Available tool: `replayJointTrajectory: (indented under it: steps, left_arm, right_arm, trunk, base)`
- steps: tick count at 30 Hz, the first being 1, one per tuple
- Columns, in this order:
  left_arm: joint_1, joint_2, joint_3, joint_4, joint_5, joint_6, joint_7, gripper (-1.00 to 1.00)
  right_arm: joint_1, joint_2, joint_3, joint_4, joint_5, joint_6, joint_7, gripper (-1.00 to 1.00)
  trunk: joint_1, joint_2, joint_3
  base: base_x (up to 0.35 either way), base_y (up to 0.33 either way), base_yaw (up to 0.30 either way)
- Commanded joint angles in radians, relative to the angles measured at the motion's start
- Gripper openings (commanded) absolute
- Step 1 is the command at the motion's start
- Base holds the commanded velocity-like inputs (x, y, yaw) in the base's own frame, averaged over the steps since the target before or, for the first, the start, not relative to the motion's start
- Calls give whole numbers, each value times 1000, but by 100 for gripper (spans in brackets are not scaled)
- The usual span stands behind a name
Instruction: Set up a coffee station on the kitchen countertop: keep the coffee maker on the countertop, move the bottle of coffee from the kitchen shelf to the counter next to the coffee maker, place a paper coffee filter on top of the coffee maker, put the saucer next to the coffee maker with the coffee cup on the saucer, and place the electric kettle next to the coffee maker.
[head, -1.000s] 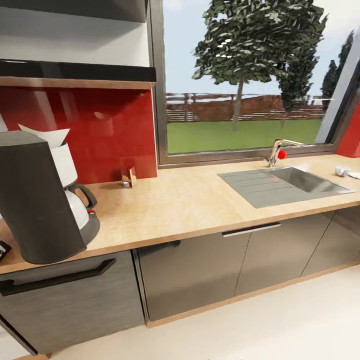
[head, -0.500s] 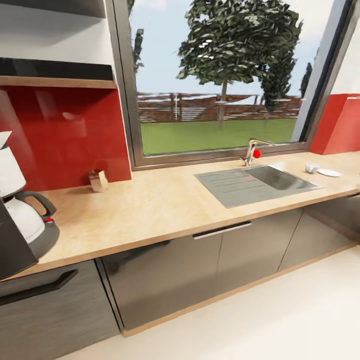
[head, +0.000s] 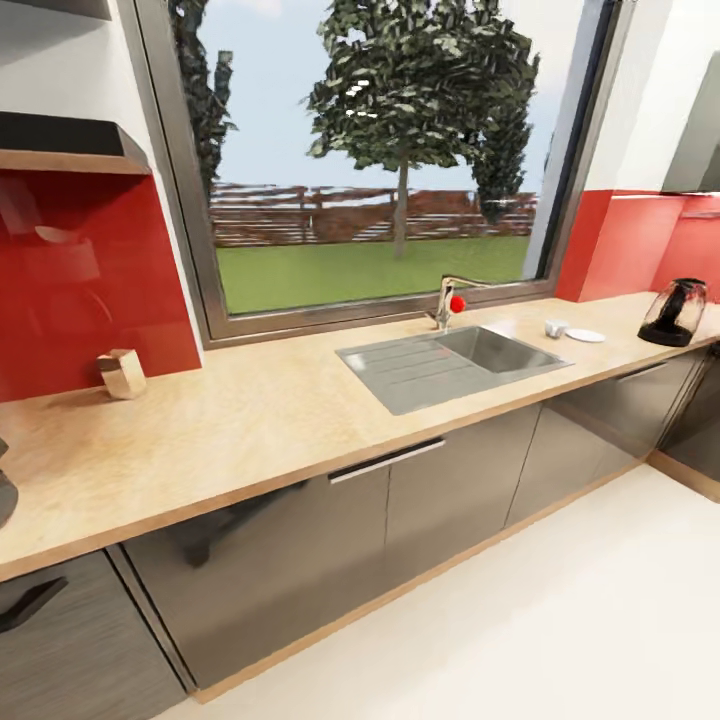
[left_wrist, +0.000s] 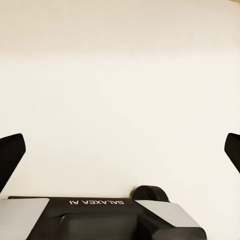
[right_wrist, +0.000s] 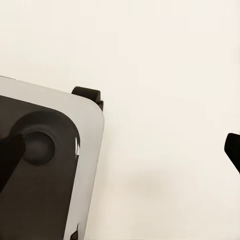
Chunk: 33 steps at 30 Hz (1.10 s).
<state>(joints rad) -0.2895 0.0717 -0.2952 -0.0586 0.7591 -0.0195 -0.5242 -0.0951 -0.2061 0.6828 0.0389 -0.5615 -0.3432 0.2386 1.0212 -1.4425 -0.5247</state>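
The light wood countertop (head: 250, 410) runs across the head view. At its far right stands the glass electric kettle (head: 675, 312) with its black base and lid. Right of the sink, the small white coffee cup (head: 555, 328) sits beside the white saucer (head: 585, 336), not on it. A dark sliver of the coffee maker (head: 3, 497) shows at the left edge. The black kitchen shelf (head: 60, 135) hangs at upper left. The bottle of coffee and the paper coffee filter are out of view. My left gripper (left_wrist: 120, 150) and right gripper (right_wrist: 120, 155) hang open over pale floor, holding nothing.
A steel sink (head: 490, 350) with a red-knobbed faucet (head: 447, 300) lies under the big window. A small wooden block (head: 122, 374) stands against the red backsplash. Dark grey cabinets (head: 440, 500) run below the worktop, with pale floor (head: 520, 640) in front.
The head camera has swung to the right. The coffee maker has slid almost out at the left edge, and the kettle has come into view at the right.
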Motion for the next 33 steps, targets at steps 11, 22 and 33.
replayJointTrajectory:
  steps: [11,22,33]
  left_arm:
    - [0,0,-7,-1,8,-2,-2,100]
    - [0,0,-7,-1,8,-2,-2,100]
    - [0,0,-7,-1,8,-2,-2,100]
  right_arm:
    - [-2,1,7,4,-10,-5,8,100]
    - [-2,0,7,4,-9,-5,8,100]
    - [-2,0,7,4,-9,-5,8,100]
  trunk:
    - [0,-1,-1]
    - [0,-1,-1]
    - [0,-1,-1]
  base:
    - [109,-102,-163]
    - [198,-236,-36]
    - [51,-122,-227]
